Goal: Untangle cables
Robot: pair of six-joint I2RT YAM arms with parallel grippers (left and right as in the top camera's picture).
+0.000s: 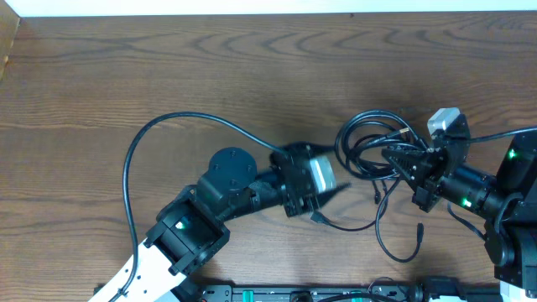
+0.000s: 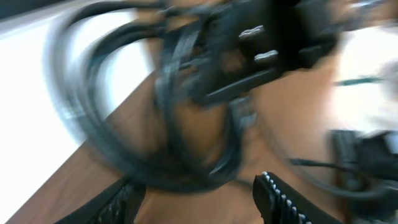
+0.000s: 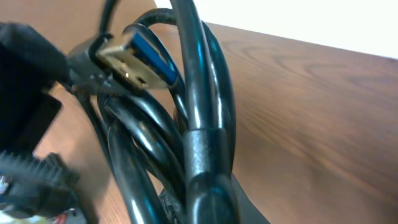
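My right gripper (image 1: 393,158) pinches the coiled thin black cables (image 1: 342,144), which lie just right of my spread left gripper (image 1: 334,201).

Bundled black cables (image 3: 200,124), blue-tongued USB plug (image 3: 138,62), wooden table (image 3: 311,106)

Brown wooden table (image 1: 126,75); black cables (image 1: 357,155) held above it, right of centre.
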